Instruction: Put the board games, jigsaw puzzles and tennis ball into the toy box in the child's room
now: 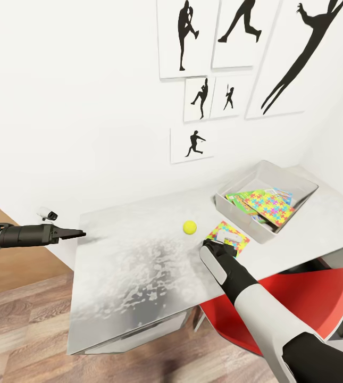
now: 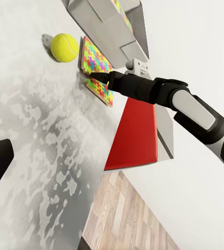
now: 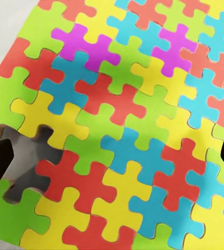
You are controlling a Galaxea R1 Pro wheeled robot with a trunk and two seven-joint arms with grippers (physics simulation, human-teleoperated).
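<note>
One jigsaw puzzle (image 1: pixel 227 238) lies flat on the white table (image 1: pixel 139 266) just beside the toy box (image 1: pixel 267 199), with the right gripper (image 1: pixel 220 242) directly above it, jaws spread wide at either side of the right wrist view. A second jigsaw puzzle (image 1: pixel 269 207) and a board game (image 1: pixel 241 199) already rest inside the toy box, and the tennis ball (image 1: pixel 189 227) sits on the table near the outer puzzle. Off the table's left edge the left gripper (image 1: pixel 78 233) hovers; I cannot tell whether its jaws are apart.
</note>
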